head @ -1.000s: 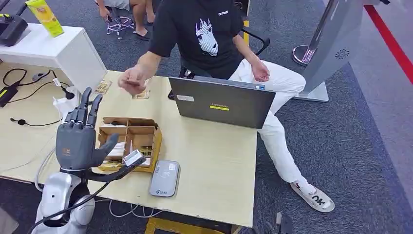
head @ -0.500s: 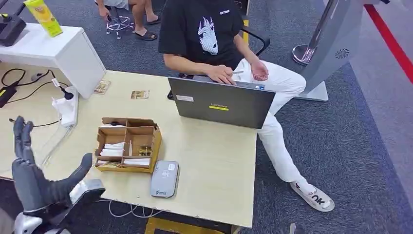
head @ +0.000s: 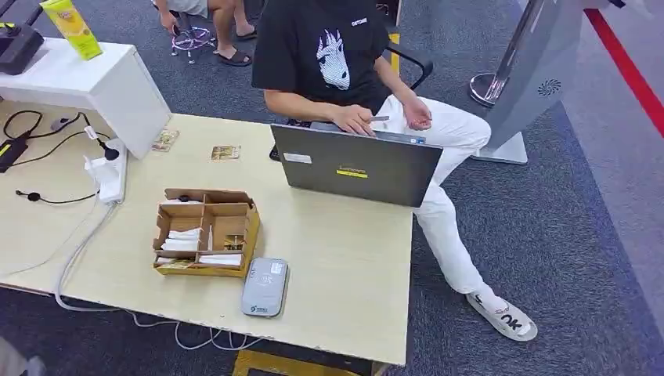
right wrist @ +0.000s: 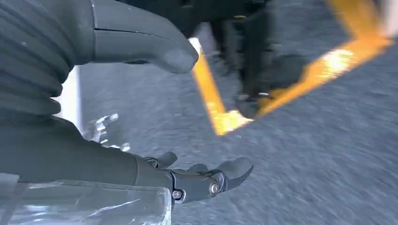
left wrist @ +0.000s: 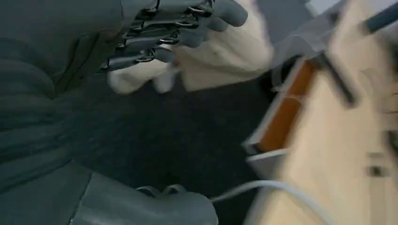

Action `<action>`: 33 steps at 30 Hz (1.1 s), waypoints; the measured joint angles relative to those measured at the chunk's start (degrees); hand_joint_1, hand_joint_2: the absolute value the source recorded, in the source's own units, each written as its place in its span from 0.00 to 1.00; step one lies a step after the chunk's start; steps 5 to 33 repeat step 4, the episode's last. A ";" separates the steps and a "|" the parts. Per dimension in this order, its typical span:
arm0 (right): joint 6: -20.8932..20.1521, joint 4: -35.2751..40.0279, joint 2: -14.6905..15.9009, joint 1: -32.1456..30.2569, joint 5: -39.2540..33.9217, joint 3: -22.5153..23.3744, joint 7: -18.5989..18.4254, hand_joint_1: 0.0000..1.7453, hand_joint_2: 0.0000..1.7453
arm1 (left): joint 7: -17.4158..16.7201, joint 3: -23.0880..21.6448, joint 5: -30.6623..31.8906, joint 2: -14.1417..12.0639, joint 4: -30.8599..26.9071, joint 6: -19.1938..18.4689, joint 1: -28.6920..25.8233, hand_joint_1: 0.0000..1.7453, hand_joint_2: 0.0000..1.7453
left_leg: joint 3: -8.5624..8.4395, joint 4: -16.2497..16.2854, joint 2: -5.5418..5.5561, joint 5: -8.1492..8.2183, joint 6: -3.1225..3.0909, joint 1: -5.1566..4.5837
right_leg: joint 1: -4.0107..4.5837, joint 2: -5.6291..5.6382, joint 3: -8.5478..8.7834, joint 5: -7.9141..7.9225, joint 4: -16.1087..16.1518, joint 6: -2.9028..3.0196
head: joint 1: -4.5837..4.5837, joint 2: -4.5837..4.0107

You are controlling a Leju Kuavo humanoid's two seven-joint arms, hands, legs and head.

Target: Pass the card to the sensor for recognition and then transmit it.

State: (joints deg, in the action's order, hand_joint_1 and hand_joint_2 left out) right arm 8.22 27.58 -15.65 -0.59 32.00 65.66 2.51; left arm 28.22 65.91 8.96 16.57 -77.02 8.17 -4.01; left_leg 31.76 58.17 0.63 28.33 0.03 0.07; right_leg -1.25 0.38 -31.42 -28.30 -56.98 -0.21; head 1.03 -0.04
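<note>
Hands hang off the tabletop (head: 344, 258): the left hand (left wrist: 155, 93) shows in its wrist view with fingers (left wrist: 187, 35) apart from the thumb (left wrist: 155, 211) and nothing between them, released, near the tabletop's edge and a white cable (left wrist: 277, 187); the right hand (right wrist: 155, 112) is likewise spread and empty over grey carpet (right wrist: 305, 154). In the head view, a cardboard tray (head: 205, 232) with four compartments sits toward the tabletop's near edge, white cards (head: 182, 239) stacked in its compartments. Just beside the tray at its 4 o'clock lies the grey card reader (head: 265, 287), flat, close to the near edge. At the tray's 12 o'clock, well apart, a small card (head: 225, 152) lies on the tabletop, with another (head: 164, 140) at 11 o'clock. At 2 o'clock an open laptop (head: 356, 164) stands, its lid back toward the camera, and a seated person (head: 344, 55) in a black shirt has a hand at its keyboard. At 10 o'clock a white power strip (head: 108, 174) lies with cables.
</note>
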 joint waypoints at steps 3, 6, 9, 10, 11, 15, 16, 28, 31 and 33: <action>0.00 -2.36 0.33 0.32 0.83 0.70 -0.63 0.00 1.00 | 0.65 3.56 0.46 -0.50 10.37 -0.11 1.08 0.00 1.00 | 0.03 0.02 0.01 0.00 0.00 0.00 | 0.00 0.01 0.00 0.00 0.01 0.00 | -0.07 0.00; 0.00 -2.92 0.48 0.46 0.98 0.94 -0.65 0.00 1.00 | 0.74 4.49 0.48 -0.91 12.95 -0.13 1.46 0.00 1.00 | 0.04 0.02 0.02 0.00 -0.01 -0.01 | -0.01 -0.01 0.00 0.00 0.01 -0.01 | -0.04 0.00; 0.00 -2.92 0.48 0.46 0.98 0.94 -0.65 0.00 1.00 | 0.74 4.49 0.48 -0.91 12.95 -0.13 1.46 0.00 1.00 | 0.04 0.02 0.02 0.00 -0.01 -0.01 | -0.01 -0.01 0.00 0.00 0.01 -0.01 | -0.04 0.00; 0.00 -2.92 0.48 0.46 0.98 0.94 -0.65 0.00 1.00 | 0.74 4.49 0.48 -0.91 12.95 -0.13 1.46 0.00 1.00 | 0.04 0.02 0.02 0.00 -0.01 -0.01 | -0.01 -0.01 0.00 0.00 0.01 -0.01 | -0.04 0.00; 0.00 -2.92 0.48 0.46 0.98 0.94 -0.65 0.00 1.00 | 0.74 4.49 0.48 -0.91 12.95 -0.13 1.46 0.00 1.00 | 0.04 0.02 0.02 0.00 -0.01 -0.01 | -0.01 -0.01 0.00 0.00 0.01 -0.01 | -0.04 0.00; 0.00 -2.92 0.48 0.46 0.98 0.94 -0.65 0.00 1.00 | 0.74 4.49 0.48 -0.91 12.95 -0.13 1.46 0.00 1.00 | 0.04 0.02 0.02 0.00 -0.01 -0.01 | -0.01 -0.01 0.00 0.00 0.01 -0.01 | -0.04 0.00; 0.00 -2.92 0.48 0.46 0.98 0.94 -0.65 0.00 1.00 | 0.74 4.49 0.48 -0.91 12.95 -0.13 1.46 0.00 1.00 | 0.04 0.02 0.02 0.00 -0.01 -0.01 | -0.01 -0.01 0.00 0.00 0.01 -0.01 | -0.04 0.00; 0.00 -2.92 0.48 0.46 0.98 0.94 -0.65 0.00 1.00 | 0.74 4.49 0.48 -0.91 12.95 -0.13 1.46 0.00 1.00 | 0.04 0.02 0.02 0.00 -0.01 -0.01 | -0.01 -0.01 0.00 0.00 0.01 -0.01 | -0.04 0.00; 0.00 -2.92 0.48 0.46 0.98 0.94 -0.65 0.00 1.00 | 0.74 4.49 0.48 -0.91 12.95 -0.13 1.46 0.00 1.00 | 0.04 0.02 0.02 0.00 -0.01 -0.01 | -0.01 -0.01 0.00 0.00 0.01 -0.01 | -0.04 0.00; 0.00 -2.92 0.48 0.46 0.98 0.94 -0.65 0.00 1.00 | 0.74 4.49 0.48 -0.91 12.95 -0.13 1.46 0.00 1.00 | 0.04 0.02 0.02 0.00 -0.01 -0.01 | -0.01 -0.01 0.00 0.00 0.01 -0.01 | -0.04 0.00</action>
